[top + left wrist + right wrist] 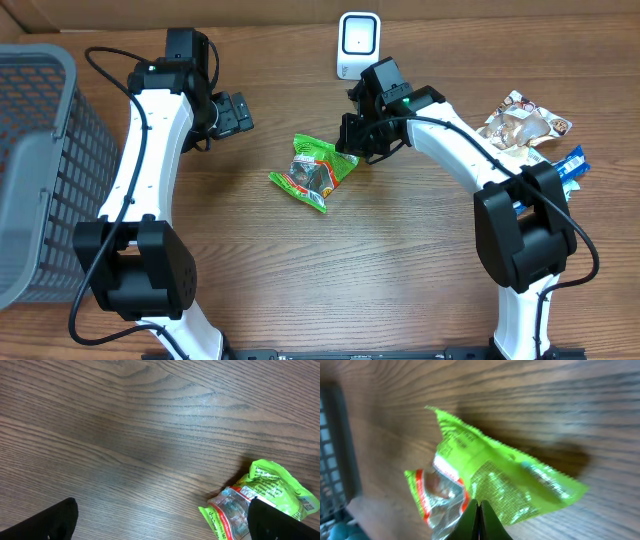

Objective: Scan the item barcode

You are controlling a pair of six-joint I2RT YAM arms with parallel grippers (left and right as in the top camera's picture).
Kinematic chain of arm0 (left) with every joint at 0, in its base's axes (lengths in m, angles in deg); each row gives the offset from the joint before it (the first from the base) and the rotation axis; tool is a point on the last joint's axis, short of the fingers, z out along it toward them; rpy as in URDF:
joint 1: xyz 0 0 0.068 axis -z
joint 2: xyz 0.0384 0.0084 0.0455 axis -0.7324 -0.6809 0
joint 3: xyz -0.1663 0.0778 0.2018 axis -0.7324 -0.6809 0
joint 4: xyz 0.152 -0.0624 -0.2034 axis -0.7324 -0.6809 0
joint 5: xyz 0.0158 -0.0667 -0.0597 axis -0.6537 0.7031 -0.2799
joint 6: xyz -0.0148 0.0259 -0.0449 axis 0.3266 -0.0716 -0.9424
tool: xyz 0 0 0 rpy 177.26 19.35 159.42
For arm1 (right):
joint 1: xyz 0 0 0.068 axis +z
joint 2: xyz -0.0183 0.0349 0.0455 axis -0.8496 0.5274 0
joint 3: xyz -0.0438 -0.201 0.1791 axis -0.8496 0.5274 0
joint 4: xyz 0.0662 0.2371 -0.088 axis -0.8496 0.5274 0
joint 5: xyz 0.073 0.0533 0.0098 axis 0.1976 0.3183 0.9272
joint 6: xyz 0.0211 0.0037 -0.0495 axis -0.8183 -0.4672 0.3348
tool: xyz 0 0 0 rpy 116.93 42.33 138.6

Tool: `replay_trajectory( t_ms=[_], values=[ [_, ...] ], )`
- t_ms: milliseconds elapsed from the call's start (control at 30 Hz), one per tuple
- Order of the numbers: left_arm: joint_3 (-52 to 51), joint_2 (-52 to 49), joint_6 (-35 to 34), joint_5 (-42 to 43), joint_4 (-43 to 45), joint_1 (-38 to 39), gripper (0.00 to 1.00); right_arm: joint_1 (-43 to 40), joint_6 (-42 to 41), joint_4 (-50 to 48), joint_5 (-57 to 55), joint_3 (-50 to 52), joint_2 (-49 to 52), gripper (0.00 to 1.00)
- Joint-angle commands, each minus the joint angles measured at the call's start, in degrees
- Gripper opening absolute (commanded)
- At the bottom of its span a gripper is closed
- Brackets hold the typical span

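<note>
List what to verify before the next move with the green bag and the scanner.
1. Right gripper shut on the edge of the green bag: no.
2. Left gripper open and apart from the bag: ok.
3. Scanner lying flat beyond the bag: ok.
4. Barcode turned toward the scanner: cannot tell.
5. Bag lifted off the table: cannot tell.

White arms [160, 125] w/ blk joints, blk cables; green LED [407, 100]
</note>
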Motion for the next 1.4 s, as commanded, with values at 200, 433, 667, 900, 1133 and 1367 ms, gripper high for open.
replay_trajectory(
  t_ms=[200, 433, 667, 900, 1133, 1367],
  values=[
    [0.9, -0.5, -0.8, -0.7, 0.1, -0.1, 1.0, 4.0, 4.5, 0.1, 0.9, -1.4, -1.4, 0.04],
    [0.9, -0.5, -0.8, -0.7, 0.1, -0.1, 1.0, 5.1, 3.9, -2.2, 0.7, -1.4, 1.7, 0.04],
    [0.9, -0.5, -0.8, -0.7, 0.1, -0.1, 1.0, 5.2, 0.7, -4.6, 1.2, -1.3, 6.9, 0.04],
    [0.9, -0.5, -0.8, -0.7, 0.1, -0.1, 1.0, 5.8, -0.7, -4.5, 1.1, -1.3, 11.5, 0.04],
    [0.9, -0.5, -0.8, -0.7, 0.1, -0.1, 1.0, 5.3, 0.0, -5.1, 0.9, -1.3, 11.8, 0.21],
    [0.9, -0.5, -0.8, -0.7, 0.1, -0.1, 1.0, 1.5, 3.5, -2.4, 12.8, -7.3, 7.6, 0.43]
  ],
)
